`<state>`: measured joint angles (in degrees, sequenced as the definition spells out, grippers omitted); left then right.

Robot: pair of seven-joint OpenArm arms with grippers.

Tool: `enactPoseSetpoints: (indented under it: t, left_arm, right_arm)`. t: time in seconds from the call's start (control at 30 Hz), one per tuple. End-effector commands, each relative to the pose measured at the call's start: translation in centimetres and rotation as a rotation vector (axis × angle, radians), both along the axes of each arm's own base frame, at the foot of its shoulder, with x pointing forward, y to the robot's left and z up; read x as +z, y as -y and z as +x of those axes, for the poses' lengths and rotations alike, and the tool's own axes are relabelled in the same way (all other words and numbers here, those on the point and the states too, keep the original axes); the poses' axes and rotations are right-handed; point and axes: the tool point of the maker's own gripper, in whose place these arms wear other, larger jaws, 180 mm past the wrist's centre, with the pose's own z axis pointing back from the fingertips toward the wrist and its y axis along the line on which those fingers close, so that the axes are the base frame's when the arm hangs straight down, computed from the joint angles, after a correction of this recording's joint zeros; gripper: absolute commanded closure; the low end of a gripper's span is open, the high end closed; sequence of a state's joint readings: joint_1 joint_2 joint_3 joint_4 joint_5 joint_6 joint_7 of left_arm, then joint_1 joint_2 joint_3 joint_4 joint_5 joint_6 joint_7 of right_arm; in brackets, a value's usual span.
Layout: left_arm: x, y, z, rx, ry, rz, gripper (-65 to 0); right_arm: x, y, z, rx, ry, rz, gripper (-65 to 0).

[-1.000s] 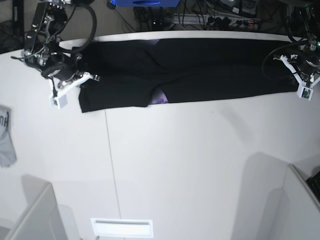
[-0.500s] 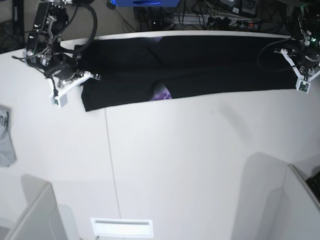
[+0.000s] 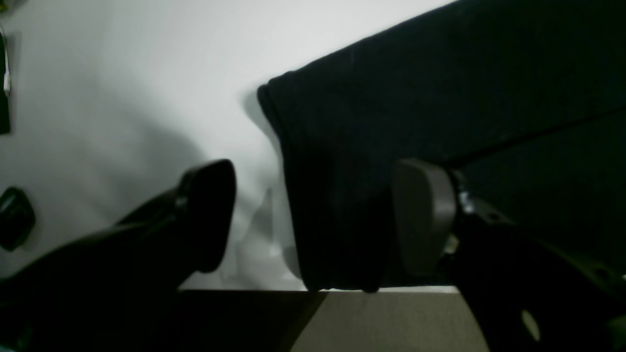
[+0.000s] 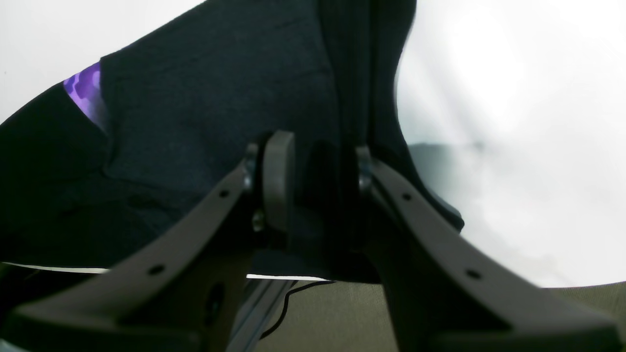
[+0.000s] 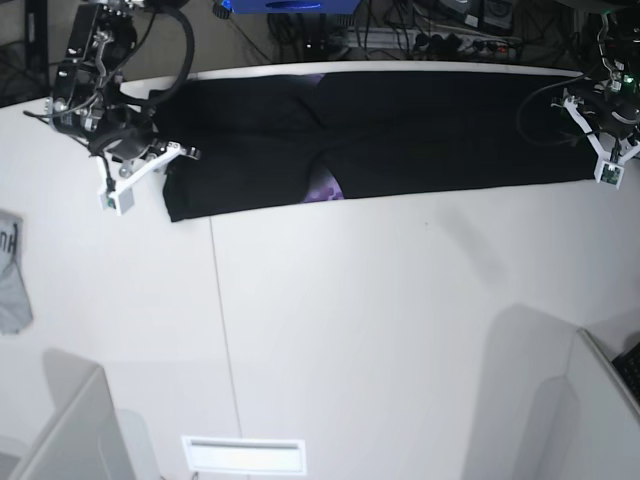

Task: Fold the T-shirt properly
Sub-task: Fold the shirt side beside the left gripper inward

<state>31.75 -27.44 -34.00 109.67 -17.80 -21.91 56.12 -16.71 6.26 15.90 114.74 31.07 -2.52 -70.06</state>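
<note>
Right end effector closing on T-shirt edge, left end effector spread — straddling hem, no legible txt.

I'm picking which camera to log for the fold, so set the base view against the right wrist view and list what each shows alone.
Only the base view shows the whole T-shirt stretched along the far table edge, both arms, the left claw at its other end, and a grey cloth lying apart. Only the right wrist view shows the right claw closing on a bunched fold of cloth, and the table's far edge under it. Both show the black shirt and its purple print.
</note>
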Motion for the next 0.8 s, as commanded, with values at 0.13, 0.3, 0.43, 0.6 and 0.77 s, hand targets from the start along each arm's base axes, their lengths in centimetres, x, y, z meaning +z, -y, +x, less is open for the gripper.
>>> enactPoseSetpoints:
  t: [0.13,0.3,0.43,0.6,0.77]
  left_arm:
    - [0.0,1.6,1.0,0.028,0.073,-0.078,-27.2]
    - [-2.6,2.5,0.2,0.105,0.058,-0.157,0.0]
    - [-4.6,1.9,-0.4,0.153,0.027,-0.189,0.0]
    - [-6.8,0.4,-0.5,0.193,0.032,-0.172,0.0]
    - [-10.3,1.6,1.2,0.181,-0.041,-0.182,0.0]
  right_arm:
    - [1.0,-2.5,1.7,0.068,0.127,0.003,0.0]
    - [-0.9,-2.8,1.1,0.044,0.110,0.016,0.0]
    - [-3.3,-2.1,0.6,0.020,0.058,0.012,0.0]
    - [-5.8,-0.6,0.9,-0.017,0.024,-0.005,0.0]
    - [-7.6,1.3,2.4,-0.053,0.011,-0.033,0.0]
